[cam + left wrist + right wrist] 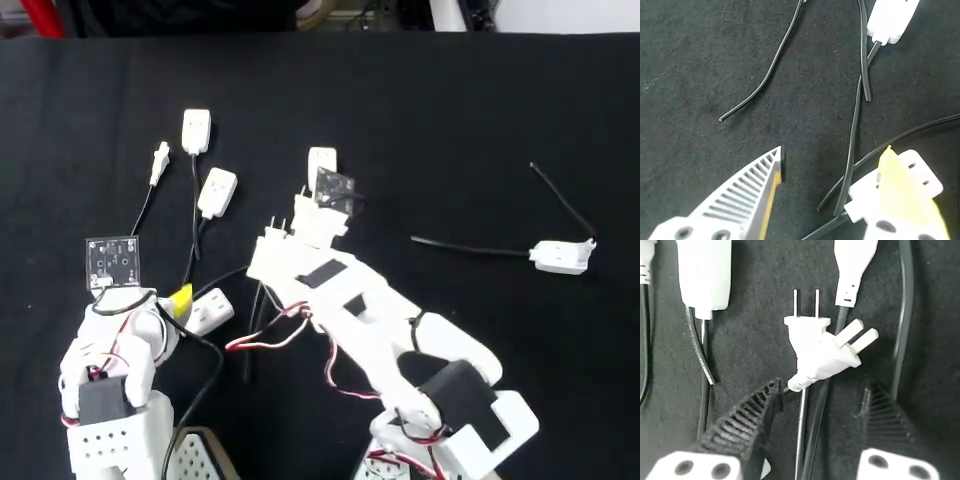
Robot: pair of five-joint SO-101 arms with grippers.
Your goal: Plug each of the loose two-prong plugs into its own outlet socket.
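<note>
Left tool (pixel 834 150), near edge of the bench (pixel 450 120), left side: fingers apart, only cords on the cloth between them. Its yellow finger (pixel 900 185) lies over an outlet socket (pixel 925 172); I cannot tell whether it presses on it. The socket's slots are bare, with no plug in them.

Toward the far edge, left side: a small plug (pixel 158 162) lies loose. Near it are a far block (pixel 196 130) and a nearer block (pixel 217 190), white cord ends that I take for sockets. Nothing is joined to either.

Centre of bench: right tool (pixel 822 385), black fingers wide apart, clamped on nothing. Just ahead of the gap two loose plugs lie touching. The thin-prong plug (pixel 807 325) points its prongs away from the tool, and the thick-prong plug (pixel 847 357) is tilted beside it. A centre block (pixel 322 158) sits just beyond them.

Right side, well apart from the rest: a right-hand block (pixel 560 257) on its own cord.

Progress, my reading: one of the matings looks done, since a plug seems seated in the right-hand block. Grasping, aligning and inserting are all left for every loose plug. The right tool looks placed for the next pick.
</note>
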